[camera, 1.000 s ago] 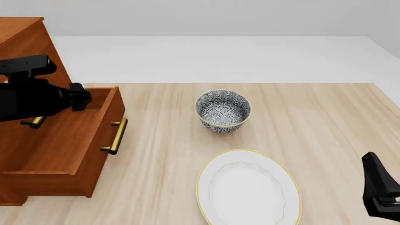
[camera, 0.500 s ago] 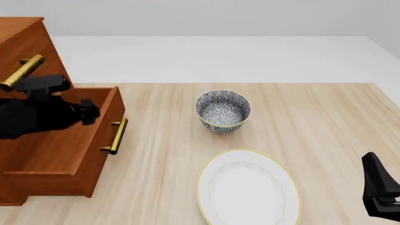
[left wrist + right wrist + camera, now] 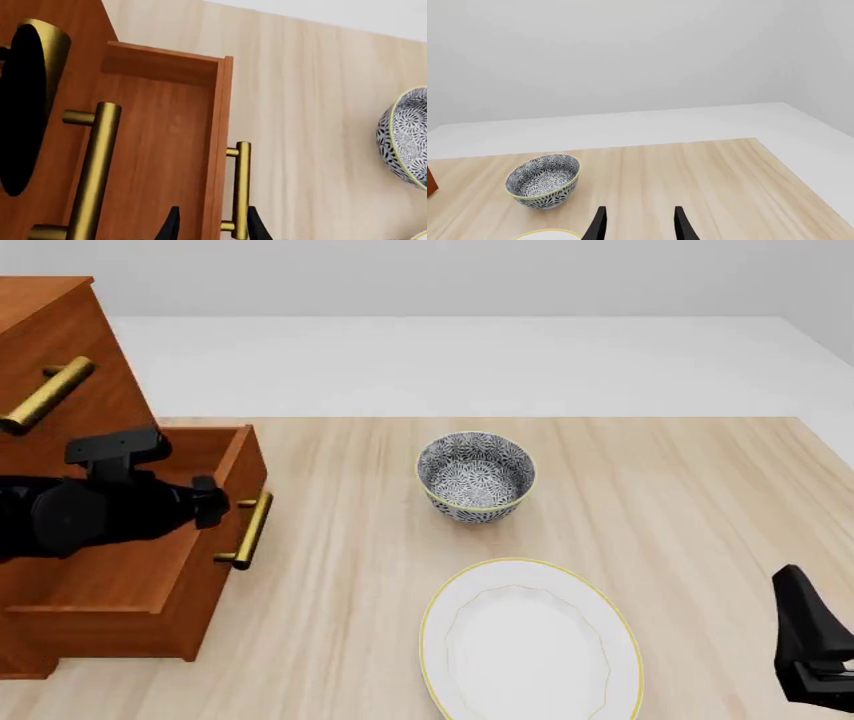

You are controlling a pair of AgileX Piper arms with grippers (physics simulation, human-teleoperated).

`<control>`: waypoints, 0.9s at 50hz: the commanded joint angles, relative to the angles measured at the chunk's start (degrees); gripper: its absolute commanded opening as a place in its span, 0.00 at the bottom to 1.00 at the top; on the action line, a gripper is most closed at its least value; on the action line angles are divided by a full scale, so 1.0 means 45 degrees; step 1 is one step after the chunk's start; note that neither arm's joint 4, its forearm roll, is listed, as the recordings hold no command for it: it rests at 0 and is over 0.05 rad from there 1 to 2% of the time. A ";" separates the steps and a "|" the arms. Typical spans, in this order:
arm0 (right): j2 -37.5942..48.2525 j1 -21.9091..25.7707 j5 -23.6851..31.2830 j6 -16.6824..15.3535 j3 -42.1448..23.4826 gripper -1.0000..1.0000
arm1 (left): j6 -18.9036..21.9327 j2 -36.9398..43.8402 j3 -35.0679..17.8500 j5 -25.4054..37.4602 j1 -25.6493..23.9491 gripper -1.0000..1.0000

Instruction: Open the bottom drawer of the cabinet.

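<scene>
The reddish-brown cabinet (image 3: 54, 330) stands at the table's left edge. Its bottom drawer (image 3: 120, 570) is pulled out toward the table's middle, and its brass bar handle (image 3: 247, 530) faces the bowl. My left gripper (image 3: 214, 498) hovers over the drawer's front panel, close above the handle. In the left wrist view the cabinet (image 3: 73, 30), the drawer (image 3: 160, 150) and its handle (image 3: 241, 190) show, and the left gripper (image 3: 211, 227) is open and empty, its tips either side of the front panel and handle. My right gripper (image 3: 811, 650) is open and empty at the table's near right; it also shows in the right wrist view (image 3: 639, 225).
A patterned bowl (image 3: 475, 476) stands mid-table, right of the open drawer, and shows in both wrist views (image 3: 407, 140) (image 3: 544, 180). A white plate with a yellow rim (image 3: 530, 640) lies near the front edge. An upper drawer's brass handle (image 3: 47, 395) sticks out above my left arm.
My left arm has moved down and to the right, from in front of the upper cabinet to the drawer's front panel, uncovering an upper handle. The drawer stays out. The right arm has not moved.
</scene>
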 commanded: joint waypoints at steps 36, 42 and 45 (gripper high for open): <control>0.0008 -0.0003 0.0808 -0.0017 -0.0849 1.00 | -0.1162 0.1222 0.1278 -0.1867 -0.0758 1.00; 0.0008 0.0003 0.0857 -0.0016 -0.0894 1.00 | -0.1463 0.1387 0.1393 -0.2130 -0.1010 1.00; 0.0010 0.0002 0.0640 -0.0016 -0.0675 1.00 | -0.1529 0.1499 0.1473 -0.2281 -0.1160 1.00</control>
